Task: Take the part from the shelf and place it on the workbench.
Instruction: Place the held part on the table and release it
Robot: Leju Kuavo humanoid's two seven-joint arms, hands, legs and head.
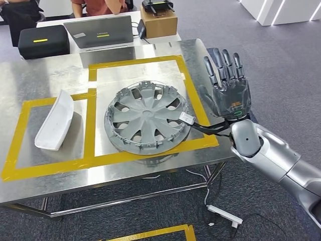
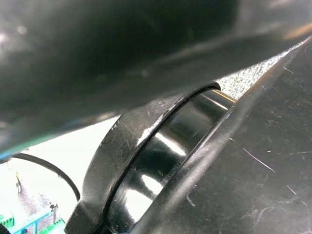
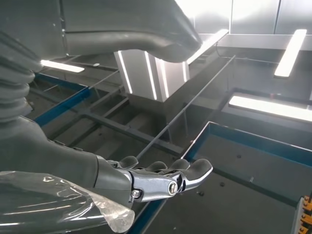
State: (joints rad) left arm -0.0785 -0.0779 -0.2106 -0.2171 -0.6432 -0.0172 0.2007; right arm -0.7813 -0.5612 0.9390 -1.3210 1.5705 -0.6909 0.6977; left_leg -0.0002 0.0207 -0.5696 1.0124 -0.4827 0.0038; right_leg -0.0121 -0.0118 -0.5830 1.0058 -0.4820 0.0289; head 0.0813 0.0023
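Right robot hand (image 1: 228, 90): hovering at 3 o'clock off the tabletop edge, fingers spread, holding nothing.
Left robot hand: cannot tell its state.
Hubcap (image 1: 147, 116): lying flat inside the yellow tape frame (image 1: 89, 125) on the steel tabletop (image 1: 45, 70).
White curved panel (image 1: 56, 120): resting at 9 o'clock of the hubcap.
Laptop (image 1: 99, 32): sitting at 12 o'clock, beyond.

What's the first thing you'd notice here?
A big grey hubcap lies in the middle of the steel table, inside a yellow tape frame. Beside the table's right edge, the robot's right hand is raised with fingers spread, holding nothing. A white curved part lies to the hubcap's left.
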